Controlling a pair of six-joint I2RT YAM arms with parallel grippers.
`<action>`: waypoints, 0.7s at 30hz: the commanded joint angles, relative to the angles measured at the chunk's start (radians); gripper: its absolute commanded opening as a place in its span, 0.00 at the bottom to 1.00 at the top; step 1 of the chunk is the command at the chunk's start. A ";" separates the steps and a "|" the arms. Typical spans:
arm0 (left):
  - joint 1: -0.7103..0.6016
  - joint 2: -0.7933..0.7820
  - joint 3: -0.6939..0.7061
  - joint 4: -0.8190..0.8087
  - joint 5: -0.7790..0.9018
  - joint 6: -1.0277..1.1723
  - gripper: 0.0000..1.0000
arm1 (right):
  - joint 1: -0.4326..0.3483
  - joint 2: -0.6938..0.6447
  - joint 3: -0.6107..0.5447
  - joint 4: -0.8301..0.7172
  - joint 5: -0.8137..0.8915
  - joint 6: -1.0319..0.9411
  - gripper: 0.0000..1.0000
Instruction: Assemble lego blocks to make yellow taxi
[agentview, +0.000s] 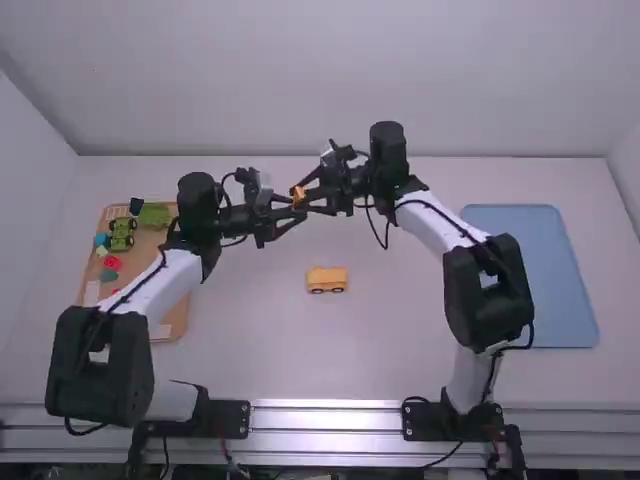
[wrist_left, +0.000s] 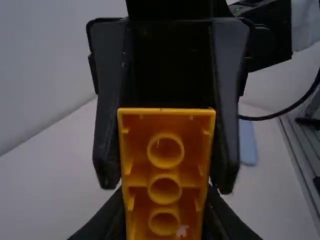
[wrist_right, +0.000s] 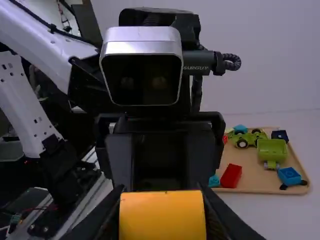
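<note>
An orange brick (agentview: 298, 196) is held in the air between the two grippers, beyond the car base. My left gripper (agentview: 302, 213) comes to it from the left, my right gripper (agentview: 303, 191) from the right. In the left wrist view the brick (wrist_left: 166, 172) turns its hollow underside with round tubes to the camera; the left gripper (wrist_left: 166, 197) is shut on its sides, and the right fingers are closing on it. The right wrist view has the brick's plain face (wrist_right: 162, 217) between the fingers of the right gripper (wrist_right: 161, 192). A yellow-orange car body (agentview: 327, 278) stands on its wheels on the table.
A wooden tray (agentview: 180, 318) at the left holds green vehicles (agentview: 122, 232), a red brick (wrist_right: 231, 176), blue pieces (wrist_right: 289, 176) and other parts. At the right lies a blue tray (agentview: 530, 275), partly behind the right arm.
</note>
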 joint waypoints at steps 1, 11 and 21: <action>0.009 0.010 -0.008 0.004 0.000 -0.006 0.02 | -0.007 0.004 0.005 0.000 -0.044 -0.005 0.34; 0.009 0.010 -0.008 0.135 0.000 -0.112 0.68 | -0.003 0.004 0.006 0.061 -0.005 0.034 0.15; 0.008 0.010 -0.008 0.159 -0.069 -0.110 0.99 | -0.045 -0.152 0.005 0.054 0.667 0.129 0.03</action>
